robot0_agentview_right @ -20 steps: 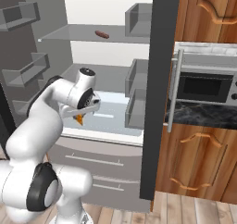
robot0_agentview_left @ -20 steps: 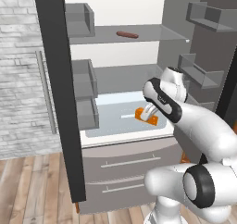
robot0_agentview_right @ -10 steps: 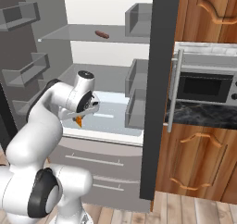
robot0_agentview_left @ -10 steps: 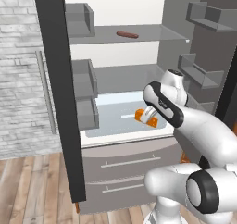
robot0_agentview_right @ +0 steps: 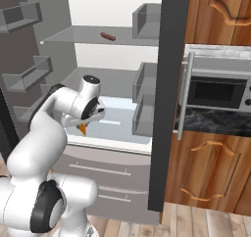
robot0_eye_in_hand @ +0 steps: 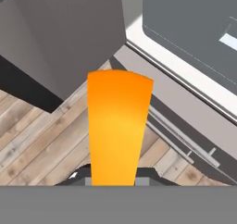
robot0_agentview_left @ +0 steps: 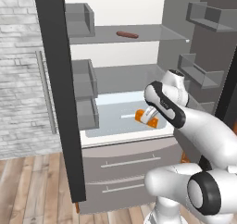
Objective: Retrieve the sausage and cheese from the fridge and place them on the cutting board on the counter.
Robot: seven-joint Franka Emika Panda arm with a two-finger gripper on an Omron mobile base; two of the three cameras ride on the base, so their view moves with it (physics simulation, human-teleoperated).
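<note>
We've kept the pincer [robot0_agentview_left: 147,117] and its clamped cheese [robot0_eye_in_hand: 119,126] nearly in place low in the fridge [robot0_agentview_left: 129,86] since earlier.

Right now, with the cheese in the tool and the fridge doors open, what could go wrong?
1. The tool is shut on the cheese, which sticks out past its tips; a knock on the fridge ledge could dislodge it.
2. The open door stands close by; swinging out could clip it.
3. The sausage remains on the upper shelf.

We are in a home kitchen. An open fridge [robot0_agentview_left: 115,79] with shelves and drawers faces us, beside wooden cabinets [robot0_agentview_right: 215,148], a built-in microwave [robot0_agentview_right: 218,91] and plank flooring [robot0_agentview_left: 32,186].
</note>
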